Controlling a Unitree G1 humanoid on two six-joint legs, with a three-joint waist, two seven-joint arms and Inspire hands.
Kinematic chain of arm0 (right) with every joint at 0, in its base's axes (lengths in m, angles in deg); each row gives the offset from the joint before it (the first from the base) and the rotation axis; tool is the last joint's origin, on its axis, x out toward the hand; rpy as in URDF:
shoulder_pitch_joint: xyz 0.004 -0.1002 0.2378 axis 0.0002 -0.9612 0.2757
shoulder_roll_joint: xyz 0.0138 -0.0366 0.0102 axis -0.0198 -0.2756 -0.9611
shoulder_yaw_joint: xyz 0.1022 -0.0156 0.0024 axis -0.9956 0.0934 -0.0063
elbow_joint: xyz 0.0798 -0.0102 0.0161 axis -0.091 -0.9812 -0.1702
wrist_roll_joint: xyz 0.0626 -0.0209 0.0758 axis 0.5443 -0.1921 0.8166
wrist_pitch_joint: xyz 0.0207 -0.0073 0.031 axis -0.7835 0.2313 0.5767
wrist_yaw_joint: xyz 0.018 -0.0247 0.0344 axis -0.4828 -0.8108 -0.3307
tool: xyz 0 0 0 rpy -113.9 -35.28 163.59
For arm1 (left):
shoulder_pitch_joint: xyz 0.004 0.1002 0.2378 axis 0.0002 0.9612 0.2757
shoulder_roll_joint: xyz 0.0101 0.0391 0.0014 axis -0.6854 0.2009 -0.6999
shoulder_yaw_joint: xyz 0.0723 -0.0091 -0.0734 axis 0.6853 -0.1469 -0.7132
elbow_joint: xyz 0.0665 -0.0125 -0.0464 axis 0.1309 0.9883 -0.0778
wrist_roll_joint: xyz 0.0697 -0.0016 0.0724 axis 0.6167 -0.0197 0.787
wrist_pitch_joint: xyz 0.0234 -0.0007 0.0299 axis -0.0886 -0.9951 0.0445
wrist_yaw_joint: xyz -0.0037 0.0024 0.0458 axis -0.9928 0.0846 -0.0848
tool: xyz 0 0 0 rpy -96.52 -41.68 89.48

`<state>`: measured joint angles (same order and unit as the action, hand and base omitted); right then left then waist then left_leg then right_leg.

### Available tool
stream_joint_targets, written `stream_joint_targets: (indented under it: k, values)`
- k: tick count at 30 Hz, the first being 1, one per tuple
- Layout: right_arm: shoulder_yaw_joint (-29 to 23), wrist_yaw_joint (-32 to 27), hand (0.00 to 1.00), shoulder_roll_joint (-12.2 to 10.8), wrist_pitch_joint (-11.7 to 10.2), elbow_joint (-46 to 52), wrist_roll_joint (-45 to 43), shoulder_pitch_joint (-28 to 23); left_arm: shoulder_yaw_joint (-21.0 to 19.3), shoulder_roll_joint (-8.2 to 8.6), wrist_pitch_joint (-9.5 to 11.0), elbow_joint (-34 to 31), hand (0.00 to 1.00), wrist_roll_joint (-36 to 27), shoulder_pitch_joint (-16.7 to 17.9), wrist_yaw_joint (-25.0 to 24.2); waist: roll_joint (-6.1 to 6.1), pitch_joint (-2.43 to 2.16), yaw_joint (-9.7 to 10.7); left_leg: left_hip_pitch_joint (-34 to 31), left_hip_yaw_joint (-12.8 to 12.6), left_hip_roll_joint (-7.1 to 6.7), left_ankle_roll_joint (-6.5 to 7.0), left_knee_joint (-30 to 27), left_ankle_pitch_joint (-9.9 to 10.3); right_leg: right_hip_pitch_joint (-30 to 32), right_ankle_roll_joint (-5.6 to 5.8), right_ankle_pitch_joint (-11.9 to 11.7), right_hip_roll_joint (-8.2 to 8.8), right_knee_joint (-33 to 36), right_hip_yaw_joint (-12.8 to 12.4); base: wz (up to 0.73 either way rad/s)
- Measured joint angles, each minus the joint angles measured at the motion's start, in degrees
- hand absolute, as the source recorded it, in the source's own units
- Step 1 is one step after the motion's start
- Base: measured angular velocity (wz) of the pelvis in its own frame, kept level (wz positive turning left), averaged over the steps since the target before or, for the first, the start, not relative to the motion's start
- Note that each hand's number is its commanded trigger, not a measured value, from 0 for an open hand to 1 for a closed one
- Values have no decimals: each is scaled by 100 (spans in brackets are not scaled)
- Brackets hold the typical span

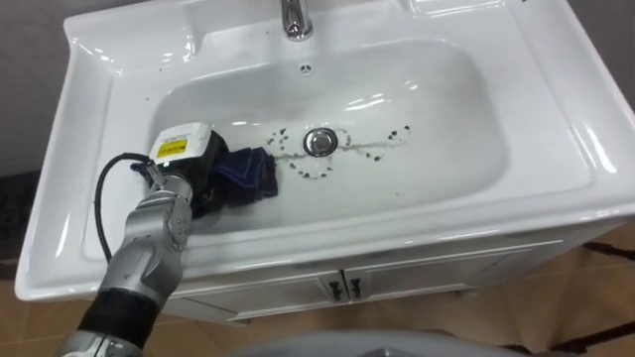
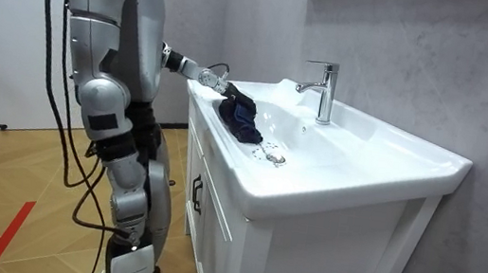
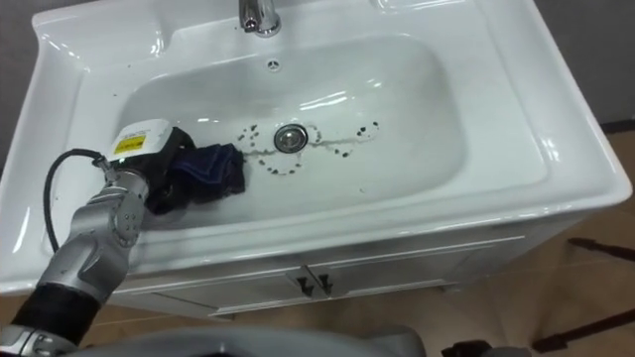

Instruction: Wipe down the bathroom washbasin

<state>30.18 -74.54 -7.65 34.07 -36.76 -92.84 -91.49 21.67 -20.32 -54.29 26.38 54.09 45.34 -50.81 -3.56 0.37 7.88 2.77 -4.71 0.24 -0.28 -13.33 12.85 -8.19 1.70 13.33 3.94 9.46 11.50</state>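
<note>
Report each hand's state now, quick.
Left hand: on the dark blue cloth in the basin; grip cannot be told.
Right hand: cannot be told.

So the left arm is stretched forward and down from the lower left, the wrist is tipped a bit inward, and the left hand [image 1: 198,169] is held palm-down out front, its back turned up.
</note>
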Motion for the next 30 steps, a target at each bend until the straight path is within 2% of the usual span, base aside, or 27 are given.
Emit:
stream_joint_targets:
  k: [7,10,12,16,20,26,30]
  values:
    - [-4,-96,0,-6,27,13,49,-7,0,26,-75,162,100,41,-202,-178,74,-8,-7,8,-74,7,1,-13,0,19,-1,1,5,14,-45,-4]
    - [1,-137,0,-14,41,17,39,-20,60,27,-162,136,100,100,-211,-260,118,-31,-3,27,-79,9,1,-16,0,4,0,1,5,22,-45,0]
    - [3,-151,0,-16,66,40,57,-19,142,27,-249,132,100,100,-245,-333,124,-33,-3,43,-85,9,1,-16,0,-14,0,1,5,23,-46,0]
    - [3,-147,0,-20,66,112,139,-28,163,29,-259,100,100,103,-261,-508,123,-33,24,50,-85,10,1,-13,0,-34,0,1,5,10,-35,1]
    - [12,-152,0,-20,70,113,155,-28,371,38,-406,124,100,94,-311,-561,118,-27,107,91,-104,3,1,-4,0,-96,3,3,7,-38,-36,0]
    - [72,-152,0,-22,72,69,135,-62,517,244,-453,185,100,92,-402,-586,120,-23,167,54,-137,3,1,3,0,-61,3,3,7,-60,-47,0]
    - [81,-158,0,-21,64,41,159,-69,613,259,-446,292,100,-21,-573,-673,120,-23,213,14,-165,6,1,8,0,-10,3,2,7,-58,-65,-1]
